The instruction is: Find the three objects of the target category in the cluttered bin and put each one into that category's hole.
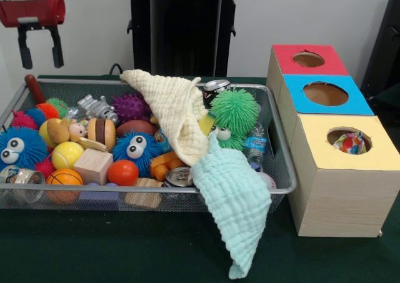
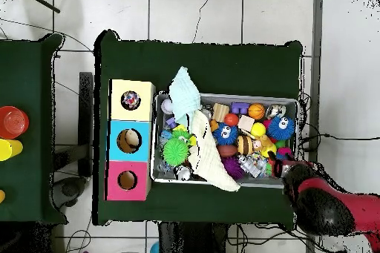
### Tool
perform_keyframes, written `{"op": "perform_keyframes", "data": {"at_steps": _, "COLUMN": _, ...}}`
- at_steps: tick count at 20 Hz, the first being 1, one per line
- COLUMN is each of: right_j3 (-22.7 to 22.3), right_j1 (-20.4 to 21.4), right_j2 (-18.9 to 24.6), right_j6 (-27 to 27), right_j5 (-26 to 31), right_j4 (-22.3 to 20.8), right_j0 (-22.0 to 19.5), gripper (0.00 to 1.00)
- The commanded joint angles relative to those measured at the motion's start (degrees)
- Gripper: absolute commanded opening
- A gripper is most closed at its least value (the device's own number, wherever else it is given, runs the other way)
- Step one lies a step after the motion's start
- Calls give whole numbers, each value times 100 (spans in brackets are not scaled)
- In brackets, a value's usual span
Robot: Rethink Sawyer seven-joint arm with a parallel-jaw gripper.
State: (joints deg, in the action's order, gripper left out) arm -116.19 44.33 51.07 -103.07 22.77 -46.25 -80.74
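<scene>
On the green table (image 1: 94, 245), white wall (image 1: 94, 39) behind, a wire bin (image 1: 284, 170).

2 cloths (image 1: 187, 117) drape over the bin (image 1: 284, 170), beside 3 boxes (image 1: 340, 170).

A dark green table (image 1: 125, 252) stands on a white tiled floor (image 2: 245, 12). Thin cables (image 2: 202, 11) trail over the tiles beyond its top edge. A second green table (image 2: 33, 176) stands apart to the left. It carries a red disc (image 2: 11, 122) and, just below that, a yellow piece (image 2: 6, 148).
</scene>
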Motion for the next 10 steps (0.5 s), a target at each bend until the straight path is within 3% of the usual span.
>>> {"op": "perform_keyframes", "data": {"at_steps": 1, "right_j3": 409, "right_j1": -346, "right_j2": -542, "right_j6": 91, "right_j5": -298, "right_j4": -647, "right_j0": 392, "gripper": 100}}
{"op": "perform_keyframes", "data": {"at_steps": 10, "right_j3": 844, "right_j1": -618, "right_j2": -1128, "right_j6": -145, "right_j5": -679, "right_j4": -1148, "right_j0": 826, "gripper": 100}}
